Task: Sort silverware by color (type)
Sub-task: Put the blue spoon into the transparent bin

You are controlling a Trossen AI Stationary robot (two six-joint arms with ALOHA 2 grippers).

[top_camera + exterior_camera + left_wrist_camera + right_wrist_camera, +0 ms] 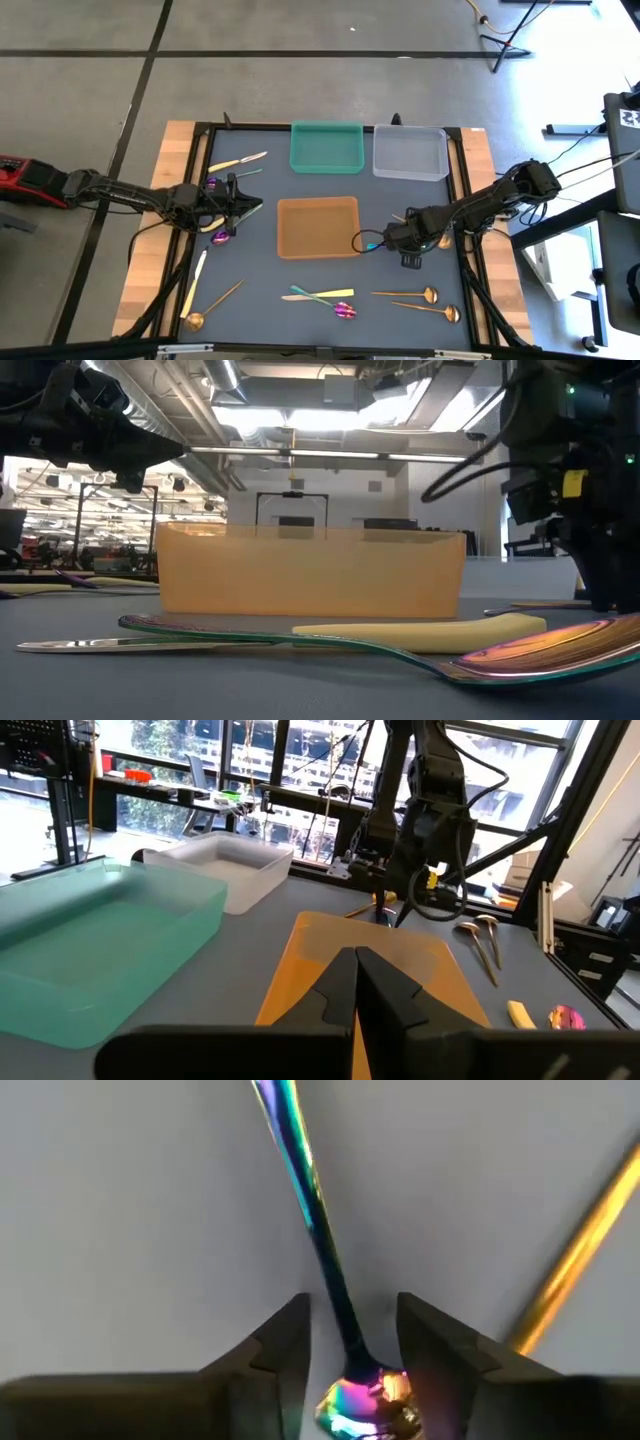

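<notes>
An iridescent purple-teal spoon (368, 244) lies flat on the dark table just right of the orange tray (318, 227). My right gripper (404, 246) points down over it. In the right wrist view this gripper (352, 1302) is open, one finger on each side of the spoon's neck (335, 1305), above the bowl (365, 1402). A gold piece (575, 1255) lies close beside it. My left gripper (247, 206) hovers level at the left of the orange tray, shut (356, 982) and holding nothing. More silverware lies scattered on the table's left and near sides.
A green tray (326, 147) and a clear tray (410, 152) stand at the far edge. Cream and iridescent pieces (240, 160) lie at the far left, a gold spoon (210, 308) near left, crossed pieces (322, 295) near the middle, and two gold spoons (418, 300) near right.
</notes>
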